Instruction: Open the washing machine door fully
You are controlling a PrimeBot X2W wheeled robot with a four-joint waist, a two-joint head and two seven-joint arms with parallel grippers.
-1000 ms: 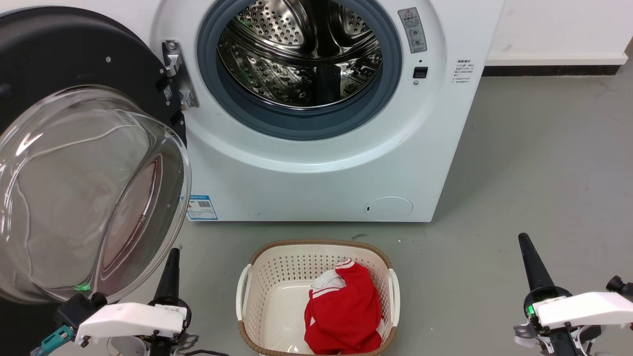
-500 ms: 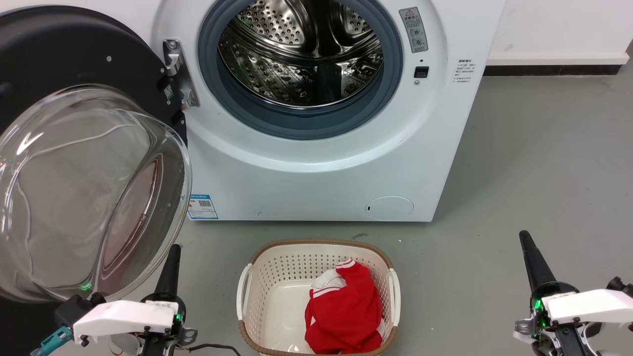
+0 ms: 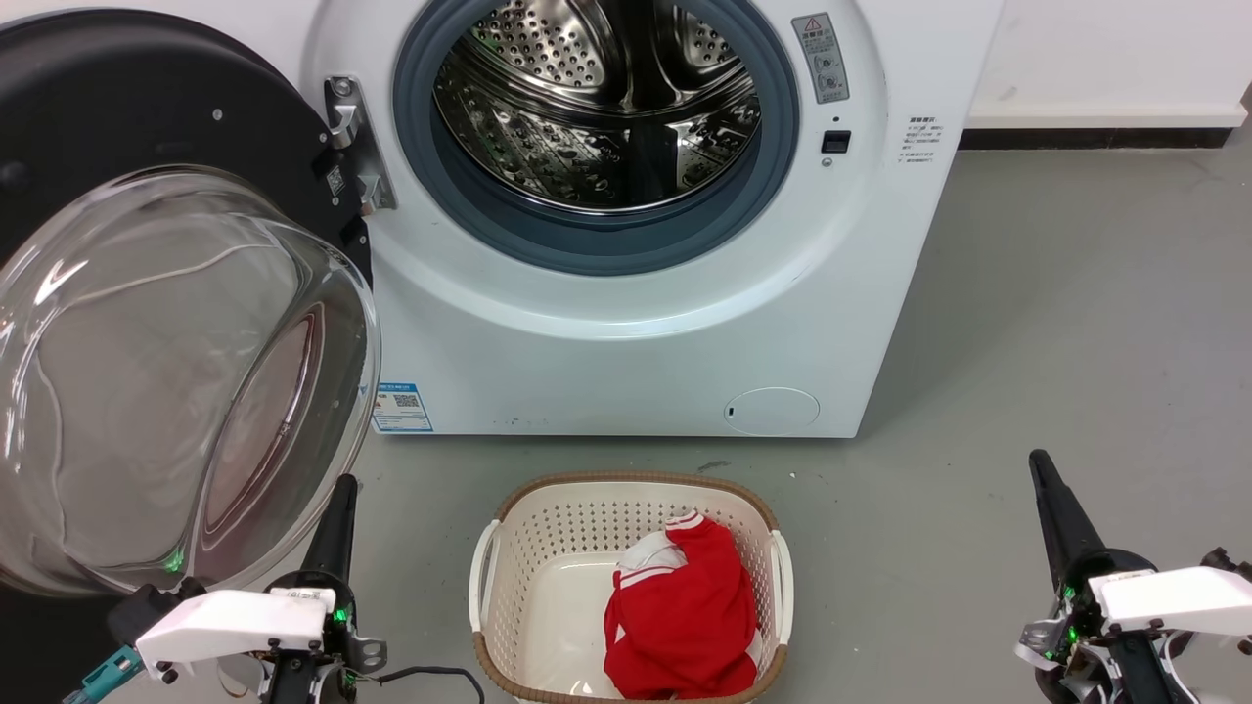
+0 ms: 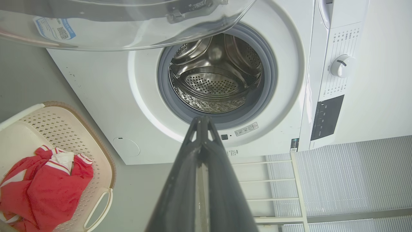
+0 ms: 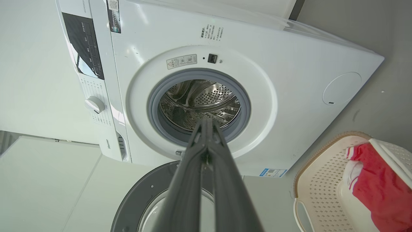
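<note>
The washing machine door (image 3: 147, 323) stands swung wide open at the left of the head view, its black rim hinged at the machine's front and its clear glass bowl bulging toward me. The steel drum (image 3: 597, 108) lies exposed inside the grey rubber ring. My left gripper (image 3: 342, 486) is shut, empty, pointing up just below the glass bowl's lower right edge without touching it. My right gripper (image 3: 1039, 462) is shut and empty over bare floor at the lower right. The door's bowl (image 4: 128, 22) crosses the top of the left wrist view, and the door's rim (image 5: 141, 196) sits low in the right wrist view.
A cream laundry basket (image 3: 489, 567) holding a red garment (image 3: 680, 606) stands on the grey floor before the white washing machine (image 3: 636, 362). Open floor stretches to the right of the machine. A white wall with a dark skirting runs behind.
Both grippers' tips have edged slightly toward the top of the head view, the left arm drifting a little. The door and basket stay where they were.
</note>
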